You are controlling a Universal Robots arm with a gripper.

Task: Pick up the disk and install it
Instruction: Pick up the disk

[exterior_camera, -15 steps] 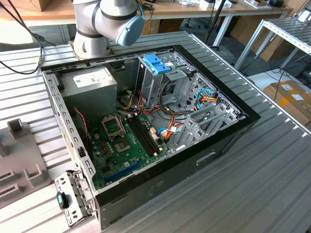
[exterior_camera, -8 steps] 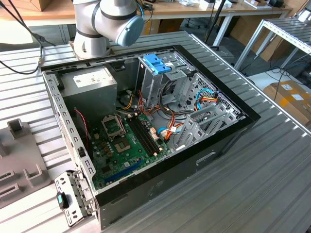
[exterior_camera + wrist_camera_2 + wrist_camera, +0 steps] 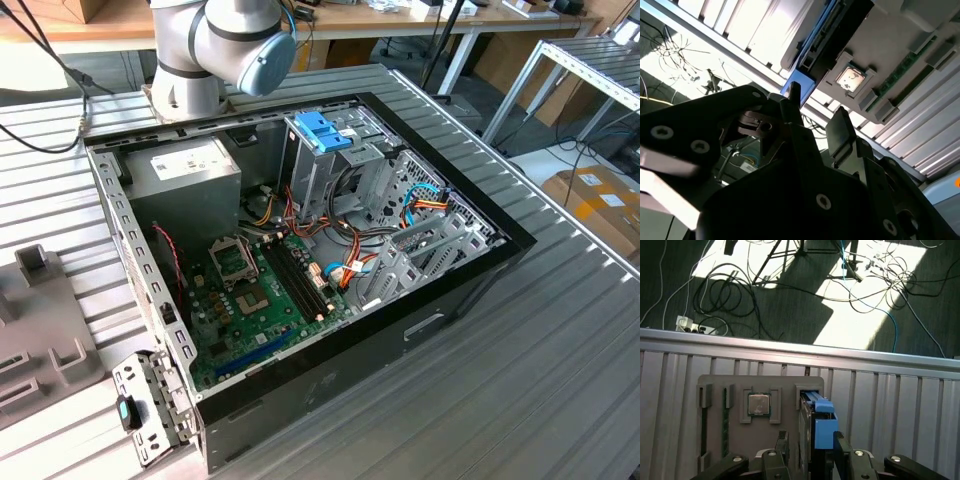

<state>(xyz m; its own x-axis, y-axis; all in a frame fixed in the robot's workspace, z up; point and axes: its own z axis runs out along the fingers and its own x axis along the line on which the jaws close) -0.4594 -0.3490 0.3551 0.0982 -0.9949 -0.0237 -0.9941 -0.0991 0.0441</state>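
Straddling the disk [image 3: 819, 426], edge-up in a grey tray [image 3: 755, 437] slot, with the gripper [image 3: 811, 436] spread and not clamping, in the first wrist view. Showing the open computer case [image 3: 350, 372] in the exterior view instead.

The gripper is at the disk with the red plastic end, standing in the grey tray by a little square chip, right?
Not quite: the plastic end of the disk is blue, not red, as the first wrist view shows. The rest holds: the gripper is at the disk, which stands in the grey tray by the little square chip.
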